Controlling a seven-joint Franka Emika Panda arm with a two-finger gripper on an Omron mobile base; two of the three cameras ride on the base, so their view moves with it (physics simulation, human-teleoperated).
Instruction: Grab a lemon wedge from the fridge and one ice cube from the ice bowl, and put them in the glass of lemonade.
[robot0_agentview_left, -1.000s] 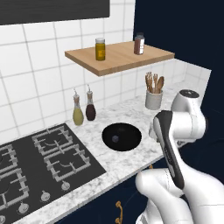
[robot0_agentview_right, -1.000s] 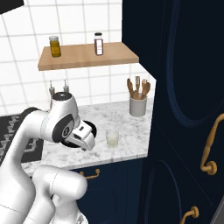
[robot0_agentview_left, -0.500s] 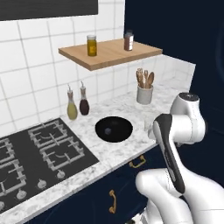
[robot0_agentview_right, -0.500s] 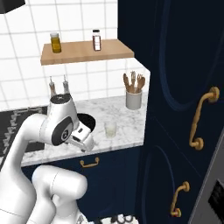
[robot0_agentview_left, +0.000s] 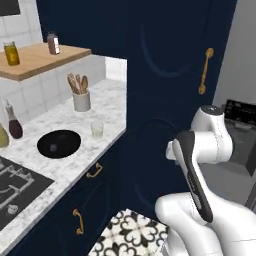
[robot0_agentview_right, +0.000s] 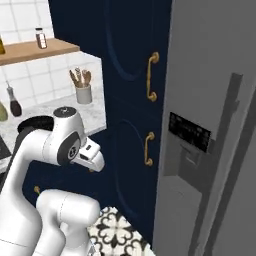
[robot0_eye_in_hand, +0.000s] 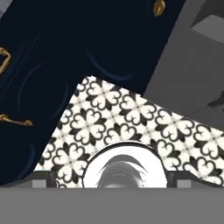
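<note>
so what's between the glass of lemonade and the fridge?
In the left base view, the tall navy cabinet with brass handles stands between the glass of lemonade on the counter and the fridge.

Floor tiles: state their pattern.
Floor: white tiles with black floral motifs, clearest in the hand view.

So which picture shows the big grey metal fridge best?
The right base view: the tall grey brushed-metal fridge stands large there, with its black dispenser panel and dark bar handle. The left base view catches just its edge, and the hand view a grey slab beyond the patterned floor.
</note>
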